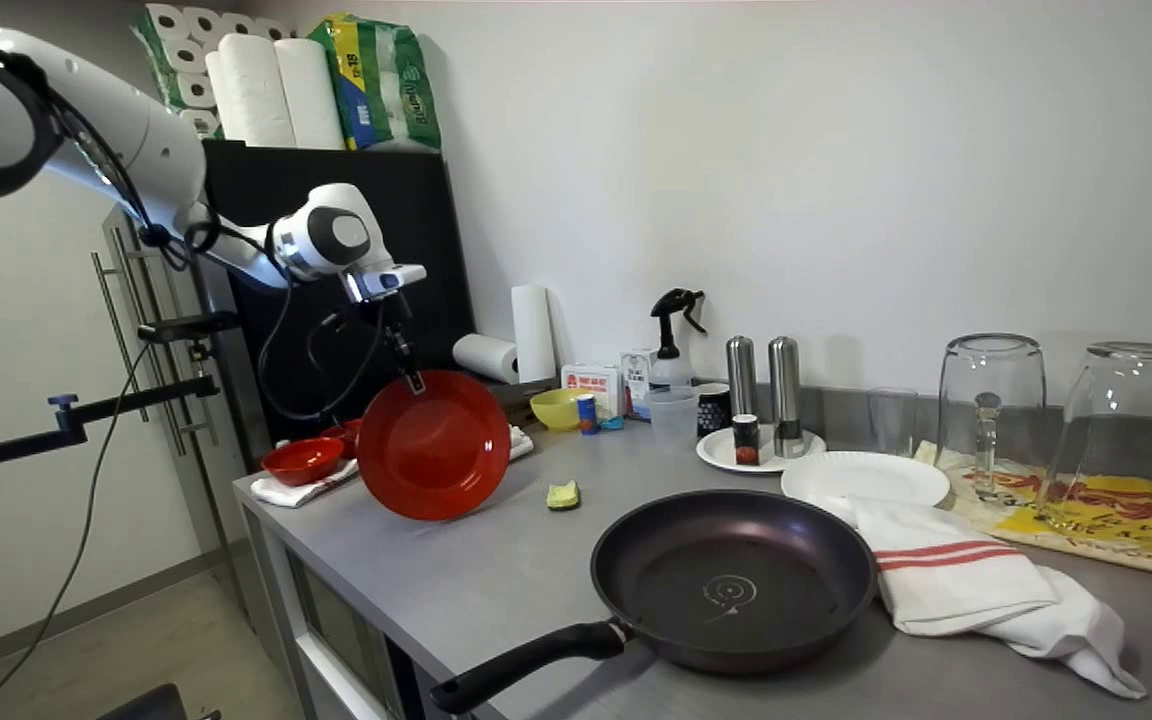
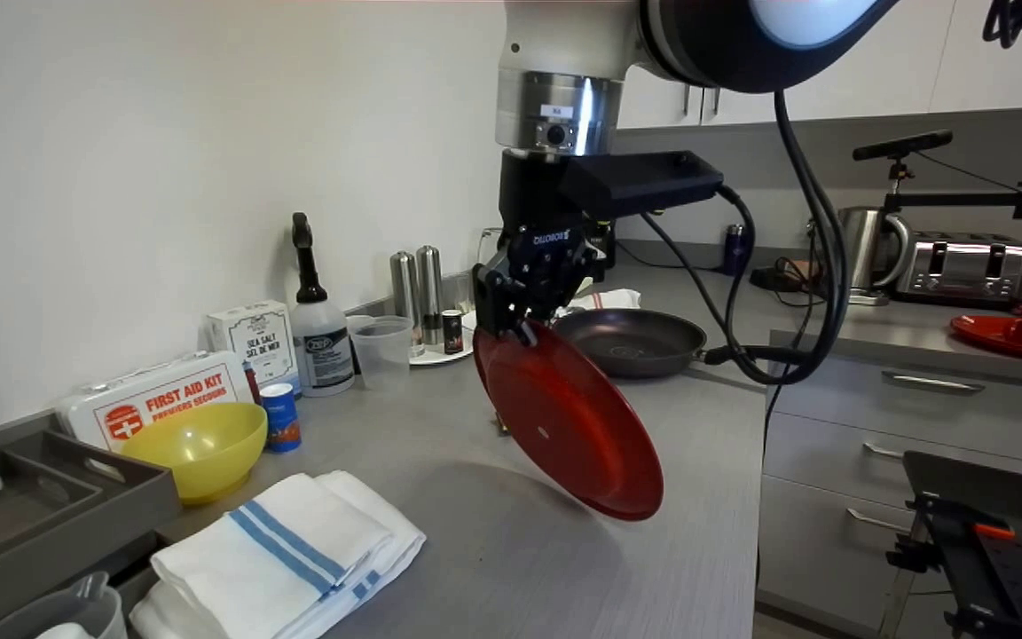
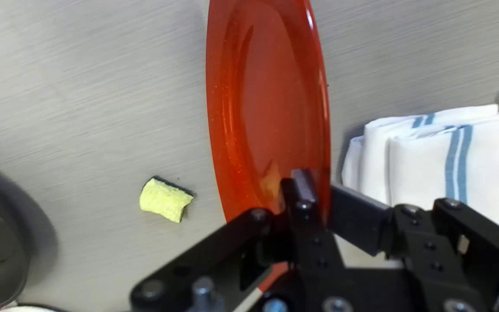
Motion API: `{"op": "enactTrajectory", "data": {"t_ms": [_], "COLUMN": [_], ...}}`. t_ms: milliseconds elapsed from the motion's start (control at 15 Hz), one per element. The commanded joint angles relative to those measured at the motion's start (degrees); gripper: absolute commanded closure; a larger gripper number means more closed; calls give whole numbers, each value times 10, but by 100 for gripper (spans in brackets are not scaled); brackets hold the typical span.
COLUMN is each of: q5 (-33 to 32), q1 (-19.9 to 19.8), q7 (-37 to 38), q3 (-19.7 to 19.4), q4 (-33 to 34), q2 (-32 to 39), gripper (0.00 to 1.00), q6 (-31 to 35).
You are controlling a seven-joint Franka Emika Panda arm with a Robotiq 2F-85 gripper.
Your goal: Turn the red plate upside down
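The red plate is glossy and round. It is held in the air, steeply tilted, over the grey counter. Its hollow face shows in the wrist view. The opposite exterior view shows a red face with a small pale mark. My gripper points down and is shut on the plate's upper rim. In the wrist view, the gripper has one finger over the plate's face and the other behind the rim, partly hidden.
A black frying pan and a yellow-green sponge are on the counter. Folded white cloths with blue stripes, a yellow bowl and a grey organiser stand nearby. Red bowls are behind the plate.
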Motion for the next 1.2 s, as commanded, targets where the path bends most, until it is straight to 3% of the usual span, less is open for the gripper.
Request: {"op": "enactTrajectory", "data": {"t_ms": [0,467,800,1133], "q5": [80,243,311,411], "q1": [-14,-31,-37,-71], "q7": [-67,-214,-270,-366], "q3": [9,23,20,23], "q4": [-2,8,2,-8], "q2": [-4,-1,5,12], "gripper": [95,95,95,95], "q6": [17,18,10,-17]}}
